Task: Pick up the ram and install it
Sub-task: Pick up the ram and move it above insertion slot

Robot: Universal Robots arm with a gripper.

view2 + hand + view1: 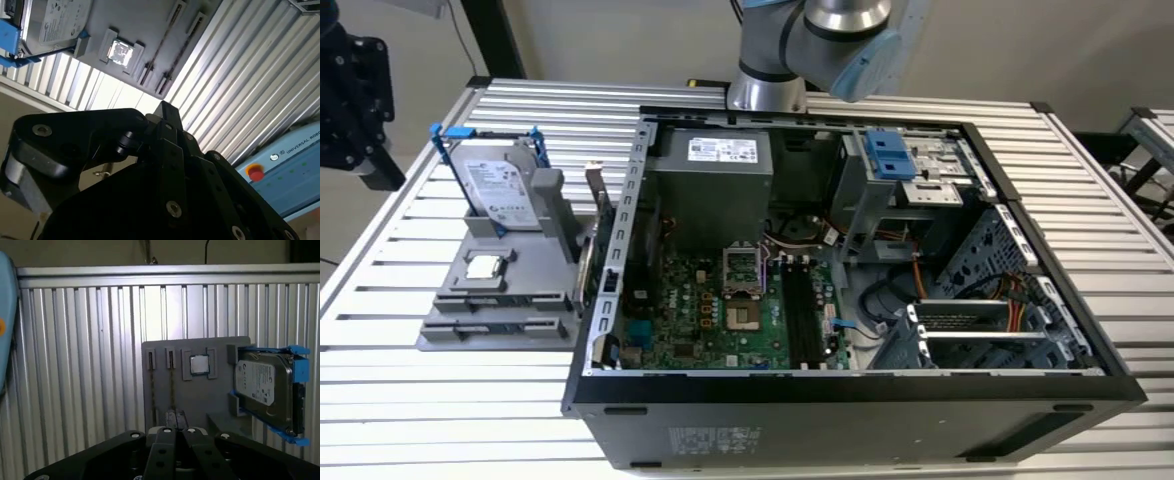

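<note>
1. in the first wrist view the gripper hangs over the slatted table. its tips are pressed together with nothing between them, so it is closed and empty.
2. the ram is not in hand. it stands on its long edge in a narrow slot of the gray holder, showing as a thin dark strip. the slot just beside it shows a similar strip.
3. i judge it is stood on edge to leave both flat faces free for a pinch and to keep the stick at a known spot and heading.
4. the same holder seats the processor chip flat in a square pocket. the hard drive stands upright between blocks on its blue rails. each part has its own seat, apart from the ram slots, likely so that reaching for one does not knock another.
5. in the exterior view the holder sits just beside the open computer case, on the exterior view's left. the case lies with its motherboard facing up, so the long black memory slots can be reached straight from above. i cannot tell whether they are filled.
6. the arm rises behind the case. the gripper looks down on the holder, not the case, so i judge this to be the picking stage, with nothing lifted yet.
</note>
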